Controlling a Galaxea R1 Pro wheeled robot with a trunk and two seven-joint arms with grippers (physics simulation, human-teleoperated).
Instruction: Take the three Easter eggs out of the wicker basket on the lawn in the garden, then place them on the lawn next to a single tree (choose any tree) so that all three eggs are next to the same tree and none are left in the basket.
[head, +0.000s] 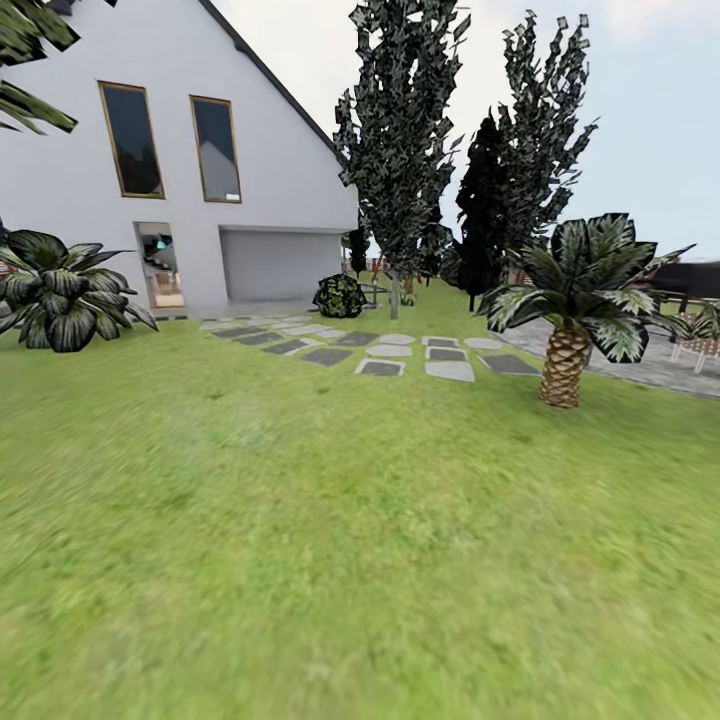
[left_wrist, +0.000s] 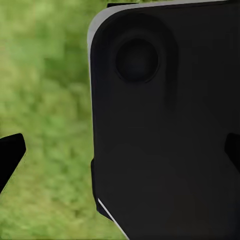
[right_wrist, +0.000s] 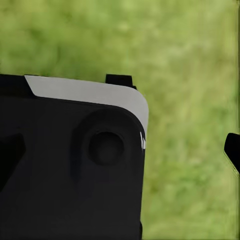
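Facing the white house (head: 200, 210) across the lawn (head: 300, 560), both grippers' fingers spread wide and empty, the robot risks mistaking the palm (head: 566, 340) for the tree (head: 398, 150).

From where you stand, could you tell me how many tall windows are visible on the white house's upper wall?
2. One tall window sits toward the left of the white house wall, and the second window is just to its right, above the garage door.

mottled grassy lawn (head: 300, 560), matt grey stone pavers (head: 450, 370), scaly brown palm trunk (head: 563, 368)
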